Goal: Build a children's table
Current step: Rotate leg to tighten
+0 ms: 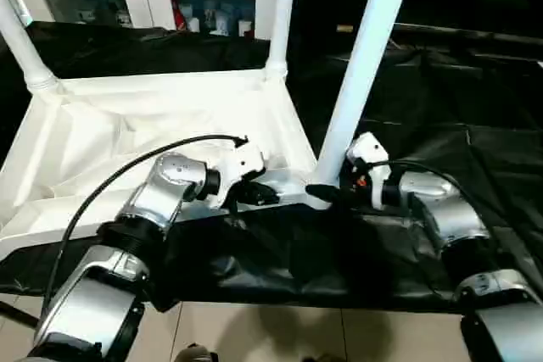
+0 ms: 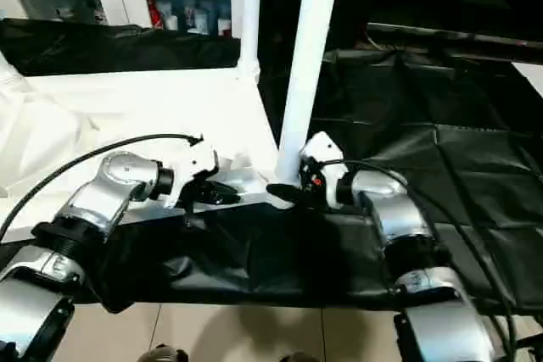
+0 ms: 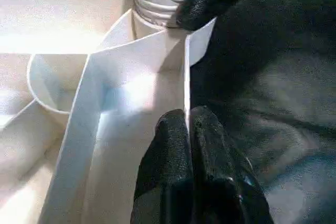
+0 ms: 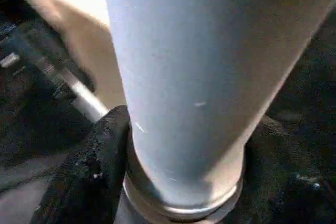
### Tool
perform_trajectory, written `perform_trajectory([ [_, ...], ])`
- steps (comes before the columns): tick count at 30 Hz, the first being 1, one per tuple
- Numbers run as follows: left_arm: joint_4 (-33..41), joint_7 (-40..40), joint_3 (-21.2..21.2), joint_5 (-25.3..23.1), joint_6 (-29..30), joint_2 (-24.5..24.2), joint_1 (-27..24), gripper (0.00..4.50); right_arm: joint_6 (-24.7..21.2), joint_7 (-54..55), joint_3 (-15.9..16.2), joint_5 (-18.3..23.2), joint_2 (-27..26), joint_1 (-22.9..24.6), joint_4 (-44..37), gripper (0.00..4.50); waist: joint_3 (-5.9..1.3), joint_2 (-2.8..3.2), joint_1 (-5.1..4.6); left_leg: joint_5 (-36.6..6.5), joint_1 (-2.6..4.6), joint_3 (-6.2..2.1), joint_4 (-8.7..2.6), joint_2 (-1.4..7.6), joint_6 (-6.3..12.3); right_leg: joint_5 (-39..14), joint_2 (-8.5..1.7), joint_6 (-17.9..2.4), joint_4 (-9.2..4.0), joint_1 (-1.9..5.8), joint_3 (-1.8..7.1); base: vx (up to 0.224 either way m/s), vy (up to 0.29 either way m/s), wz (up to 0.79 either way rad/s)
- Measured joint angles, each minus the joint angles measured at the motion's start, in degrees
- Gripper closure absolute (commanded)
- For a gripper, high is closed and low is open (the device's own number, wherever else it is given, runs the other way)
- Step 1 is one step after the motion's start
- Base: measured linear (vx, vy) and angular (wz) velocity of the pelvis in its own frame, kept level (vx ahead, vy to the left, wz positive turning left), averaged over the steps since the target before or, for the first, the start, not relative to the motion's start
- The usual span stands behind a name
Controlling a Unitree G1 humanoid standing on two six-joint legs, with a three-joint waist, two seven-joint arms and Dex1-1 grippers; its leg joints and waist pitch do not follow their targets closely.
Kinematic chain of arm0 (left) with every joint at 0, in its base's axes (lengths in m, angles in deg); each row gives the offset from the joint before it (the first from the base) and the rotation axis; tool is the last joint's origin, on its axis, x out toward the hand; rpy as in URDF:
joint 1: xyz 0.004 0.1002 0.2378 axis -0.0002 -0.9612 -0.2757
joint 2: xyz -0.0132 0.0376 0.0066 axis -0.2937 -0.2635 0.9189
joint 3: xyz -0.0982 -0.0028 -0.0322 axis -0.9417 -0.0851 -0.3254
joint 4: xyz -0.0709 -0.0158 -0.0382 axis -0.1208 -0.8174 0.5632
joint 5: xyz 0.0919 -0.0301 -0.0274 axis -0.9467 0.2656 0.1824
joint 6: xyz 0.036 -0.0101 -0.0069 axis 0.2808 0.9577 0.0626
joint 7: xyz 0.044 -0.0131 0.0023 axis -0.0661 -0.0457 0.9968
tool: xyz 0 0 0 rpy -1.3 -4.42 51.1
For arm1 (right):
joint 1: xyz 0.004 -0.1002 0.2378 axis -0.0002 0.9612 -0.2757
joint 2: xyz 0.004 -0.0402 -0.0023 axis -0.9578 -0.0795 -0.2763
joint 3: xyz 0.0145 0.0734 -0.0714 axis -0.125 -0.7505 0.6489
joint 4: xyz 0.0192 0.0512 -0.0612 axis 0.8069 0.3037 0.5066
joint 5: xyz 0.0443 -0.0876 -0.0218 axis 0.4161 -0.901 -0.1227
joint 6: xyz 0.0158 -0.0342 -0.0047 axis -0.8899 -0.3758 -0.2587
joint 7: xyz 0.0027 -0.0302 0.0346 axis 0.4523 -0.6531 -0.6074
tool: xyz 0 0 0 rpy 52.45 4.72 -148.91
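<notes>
In the left half of the frame the upturned table top [image 1: 127, 125] lies on black cloth [image 1: 441, 142]; the left gripper [image 1: 254, 194], fingers pressed together, touches its near rim; at centre-right the right gripper [image 1: 327, 195] clasps the leg [image 1: 365, 65] base

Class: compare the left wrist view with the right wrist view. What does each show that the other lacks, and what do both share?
Left wrist view: the left claw shut on the tabletop's thin rim, beside an open straight-walled compartment.

Right wrist view: the right claw with a finger on each side of the leg's base.

Both: the white leg at the near corner.
</notes>
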Motion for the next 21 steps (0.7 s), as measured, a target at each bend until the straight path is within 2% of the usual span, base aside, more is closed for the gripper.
perform_trajectory([
  [4, -5.06, 9.15, -0.52, -1.61, 1.17, 4.5, 2.51, 4.5, -3.02, 14.86, -3.47, -0.29, -4.67, -0.95, 1.89, 1.78, -0.01, -0.02, -0.15, -0.01, 0.4, -0.03, -0.01, -0.09, -0.01, -0.18, -0.05, 0.31, -0.1, 0.33, 0.07, -0.013, 0.002, -0.01],
  [9, -8.83, 19.09, -1.28, -2.37, 4.63, 10.51, 5.23, 4.5, -3.82, 33.4, -8.88, 0.29, -10.74, -4.88, 7.71, 1.78, -0.02, 0.06, -0.69, -0.01, 0.41, -0.19, -0.05, -0.16, 0.0, -0.2, -0.06, 0.34, -0.69, 0.28, -0.06, -0.02, 0.004, -0.01],
  [11, -9.56, 21.56, -1.4, -2.63, 5.17, 12.16, 5.6, 4.5, -3.74, 38.17, -9.39, -0.01, -11.73, -6.51, 9.5, 1.78, -0.05, 0.23, -1.03, -0.02, 0.4, -0.23, -0.14, -0.2, 0.01, -0.2, -0.05, 0.34, -1.21, 0.33, -0.12, 0.0, 0.0, 0.0],
  [16, -11.12, 22.34, -1.48, -2.67, 3.9, 12.81, 6.06, 4.5, -2.15, 39.36, -9.23, -1.9, -11.84, -6.86, 10.69, 1.78, -0.12, 0.46, -1.23, -0.02, 0.33, -0.25, -0.19, -0.28, 0.04, -0.18, -0.06, 0.32, -1.86, 0.92, -0.08, 0.0, 0.0, 0.0],
  [17, -11.28, 22.34, -1.48, -2.67, 3.69, 12.81, 6.12, 4.5, -1.36, 39.34, -9.23, -2.01, -11.84, -6.88, 11.14, 1.22, -0.13, 0.45, -1.26, -0.02, 0.32, -0.22, -0.22, -0.31, 0.04, -0.18, -0.07, 0.31, -1.91, 0.92, -0.03, 0.0, 0.0, 0.0],
  [21, -11.5, 20.86, -1.39, -2.76, 2.14, 11.47, 6.13, 4.5, 1.45, 35.57, -7.48, -2.96, -10.89, -6.89, 12.45, 1.02, -0.08, 0.3, -1.48, -0.02, 0.32, -0.23, -0.29, -0.31, 0.05, -0.11, -0.07, 0.28, -1.9, 0.83, -0.07, 0.0, 0.0, 0.0],
])
